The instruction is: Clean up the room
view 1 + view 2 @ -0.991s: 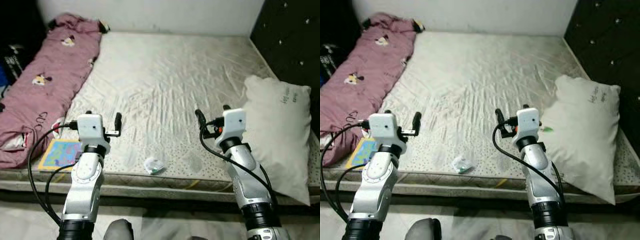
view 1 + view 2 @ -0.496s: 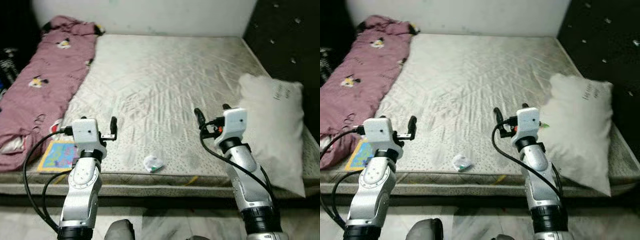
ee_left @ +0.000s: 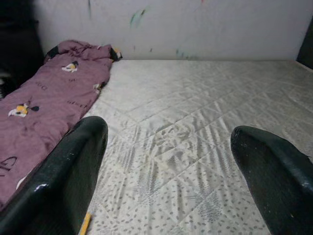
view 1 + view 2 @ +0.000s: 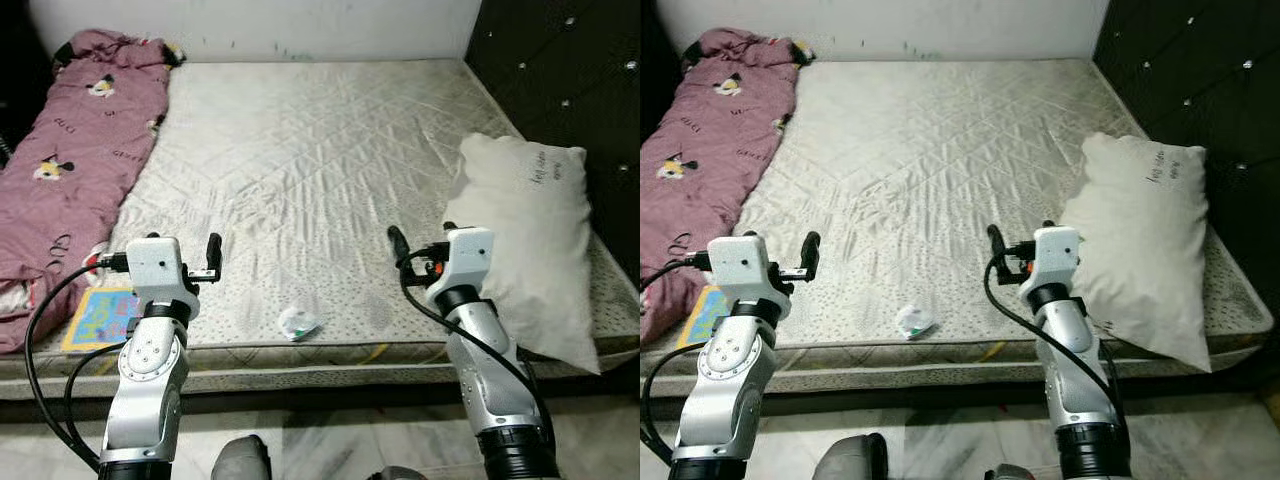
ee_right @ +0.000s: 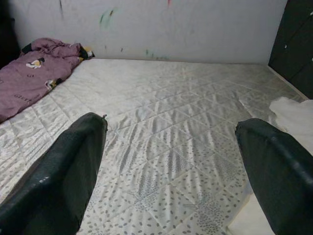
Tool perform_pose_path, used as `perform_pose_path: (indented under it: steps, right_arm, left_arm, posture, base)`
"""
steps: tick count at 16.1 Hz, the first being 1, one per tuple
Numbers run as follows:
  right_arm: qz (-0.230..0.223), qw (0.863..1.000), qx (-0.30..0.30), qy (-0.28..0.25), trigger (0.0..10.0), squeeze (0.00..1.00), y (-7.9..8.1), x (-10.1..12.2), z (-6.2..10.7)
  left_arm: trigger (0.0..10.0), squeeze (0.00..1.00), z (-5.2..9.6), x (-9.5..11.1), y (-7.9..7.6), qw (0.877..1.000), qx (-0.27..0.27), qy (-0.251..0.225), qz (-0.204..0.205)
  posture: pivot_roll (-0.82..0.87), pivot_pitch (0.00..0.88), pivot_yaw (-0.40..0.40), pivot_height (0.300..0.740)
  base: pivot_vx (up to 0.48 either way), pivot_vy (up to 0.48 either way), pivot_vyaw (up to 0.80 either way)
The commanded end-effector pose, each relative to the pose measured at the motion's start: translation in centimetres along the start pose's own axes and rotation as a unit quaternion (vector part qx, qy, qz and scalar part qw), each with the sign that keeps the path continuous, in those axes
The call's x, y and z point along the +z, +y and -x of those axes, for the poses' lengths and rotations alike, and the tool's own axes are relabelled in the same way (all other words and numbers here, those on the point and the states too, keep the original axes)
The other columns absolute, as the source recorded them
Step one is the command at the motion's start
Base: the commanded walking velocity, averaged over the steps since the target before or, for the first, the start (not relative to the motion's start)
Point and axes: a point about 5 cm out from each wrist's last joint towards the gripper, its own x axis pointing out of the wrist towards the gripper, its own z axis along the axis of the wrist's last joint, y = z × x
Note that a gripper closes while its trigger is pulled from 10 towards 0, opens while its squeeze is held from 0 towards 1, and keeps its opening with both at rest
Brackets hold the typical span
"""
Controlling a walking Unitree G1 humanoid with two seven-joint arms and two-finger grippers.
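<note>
The crumpled wrapper (image 4: 298,322) is lying near the mattress (image 4: 330,140) front edge, between my 2 arms. I am holding the left gripper (image 3: 171,161) and right gripper (image 5: 176,161) spread wide, empty; a clumsy pinch risks nudging it overboard.

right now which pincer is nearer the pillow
Right. The right pincer hovers just beside the pillow; the left pincer is across the mattress, near the pink blanket.

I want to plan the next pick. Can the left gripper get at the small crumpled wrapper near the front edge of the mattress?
Probably yes. The crumpled wrapper lies in the open on the mattress, and the open left gripper hovers to its left with nothing between them.
</note>
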Motion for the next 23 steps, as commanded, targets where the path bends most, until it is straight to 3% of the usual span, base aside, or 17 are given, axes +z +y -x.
perform_pose_path:
  steps: [1,7,17,23]
  right_arm:
    - [0.000,1.000,-0.003,0.001,10.0,0.00,0.1,0.1,0.1]
    - [0.012,1.000,-0.008,0.008,10.0,0.00,-0.7,0.0,0.4]
    - [0.029,1.000,0.001,0.006,10.0,0.00,-0.8,0.4,0.0]
    - [0.027,1.000,0.006,0.004,10.0,0.00,-0.5,0.4,-0.1]
  left_arm:
    - [10.0,0.00,0.0,0.1,0.3,1.000,0.004,0.003,0.000]
    - [10.0,0.00,-0.2,0.1,-0.8,1.000,-0.010,0.005,0.012]
    - [10.0,0.00,-0.5,0.0,-1.4,0.999,-0.019,0.004,0.031]
    - [10.0,0.00,-0.4,0.1,-1.6,0.999,-0.033,0.000,0.034]
  posture:
    - [0.07,0.093,0.029,0.740]
    - [0.05,0.114,0.018,0.740]
    - [0.04,0.120,0.007,0.740]
    - [0.04,0.113,0.009,0.740]
  base:
    - [0.000,0.480,0.00]
    - [0.000,0.480,0.00]
    - [0.000,0.000,0.00]
    - [0.299,0.000,0.00]
